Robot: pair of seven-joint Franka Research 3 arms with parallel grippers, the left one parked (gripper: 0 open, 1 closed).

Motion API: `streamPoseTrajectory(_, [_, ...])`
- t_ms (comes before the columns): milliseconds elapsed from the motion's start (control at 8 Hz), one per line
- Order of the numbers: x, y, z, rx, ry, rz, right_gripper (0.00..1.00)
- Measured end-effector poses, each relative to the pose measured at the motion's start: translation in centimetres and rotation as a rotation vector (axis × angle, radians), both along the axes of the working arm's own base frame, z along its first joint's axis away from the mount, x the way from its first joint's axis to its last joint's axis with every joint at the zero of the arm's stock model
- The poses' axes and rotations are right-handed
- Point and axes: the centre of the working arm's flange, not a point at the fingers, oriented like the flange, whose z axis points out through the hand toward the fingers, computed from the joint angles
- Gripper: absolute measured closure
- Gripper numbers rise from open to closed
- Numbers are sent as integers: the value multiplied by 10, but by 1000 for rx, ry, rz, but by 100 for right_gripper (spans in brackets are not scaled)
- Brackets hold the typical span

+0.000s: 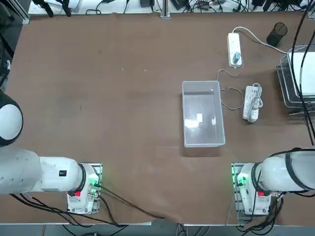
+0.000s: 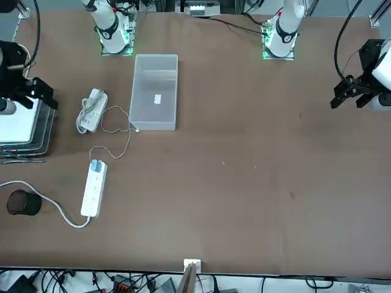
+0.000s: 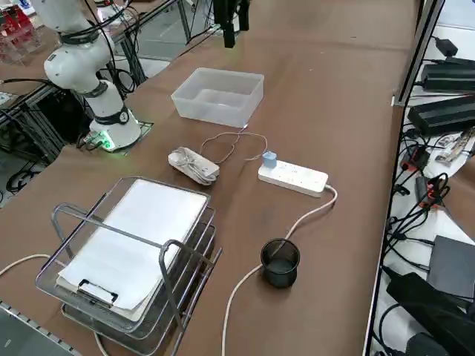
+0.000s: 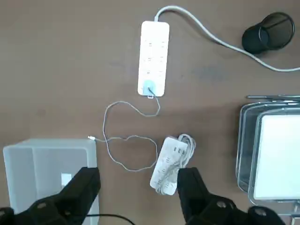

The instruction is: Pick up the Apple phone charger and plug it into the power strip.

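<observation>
Right gripper (image 4: 138,190) is up high over the table, pointing straight down, fingers (image 4: 84,185) spread apart with nothing between them (wrist view looks down past them at the whole cable area). In the front view the same gripper (image 2: 27,91) hangs over the wire paper tray (image 2: 24,143) at the table's right edge; arm base (image 1: 253,189) sits at the near right corner, and the arm rises out of the overhead view. Nearest the base is a clear plastic bin (image 1: 203,120) with a small white label on its floor. Just right of the bin lies a ribbed white strip (image 1: 251,103) with its own cord bundled round it. Beyond that, the power strip (image 1: 235,49) lies flat, lengthwise away from the robot, thick white cord (image 1: 256,35) leaving its far end and curving right past a black mesh pen cup (image 1: 276,33). The Apple phone charger (image 1: 236,59) stands upright in the near-end socket of the power strip, looks seated (bluish tint in the side view (image 3: 269,159)). Its thin wire (image 1: 227,91) loops back toward the robot between bin and ribbed strip, free end touching or just beside the bin's far right corner, can't tell which. Wire tray holds a white clipboard (image 3: 133,241).
</observation>
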Motion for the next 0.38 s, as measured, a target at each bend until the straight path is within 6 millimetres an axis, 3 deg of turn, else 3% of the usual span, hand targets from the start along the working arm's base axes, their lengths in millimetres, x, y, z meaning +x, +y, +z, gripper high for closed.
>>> streamPoseTrajectory(375, [-12, -7, 9, 6, -1, 14, 0])
